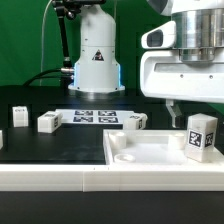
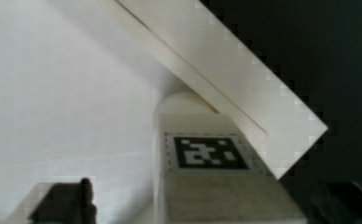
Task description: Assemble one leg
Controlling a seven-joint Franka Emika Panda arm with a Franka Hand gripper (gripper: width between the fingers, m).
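A white leg (image 1: 200,135) with black-and-white tags stands upright on the large white panel (image 1: 140,152), near its corner at the exterior view's right. My gripper (image 1: 186,114) hangs just above and around it. In the wrist view the leg (image 2: 213,165) sits between my two dark fingers (image 2: 64,202), with a clear gap on one side. The gripper (image 2: 199,208) is open and holds nothing. The panel's raised rim (image 2: 231,80) runs diagonally past the leg.
Four more legs lie on the black table: three at the exterior view's left (image 1: 19,116) (image 1: 47,122) and one near the middle (image 1: 136,121). The marker board (image 1: 97,117) lies behind them, before the arm's base (image 1: 95,65).
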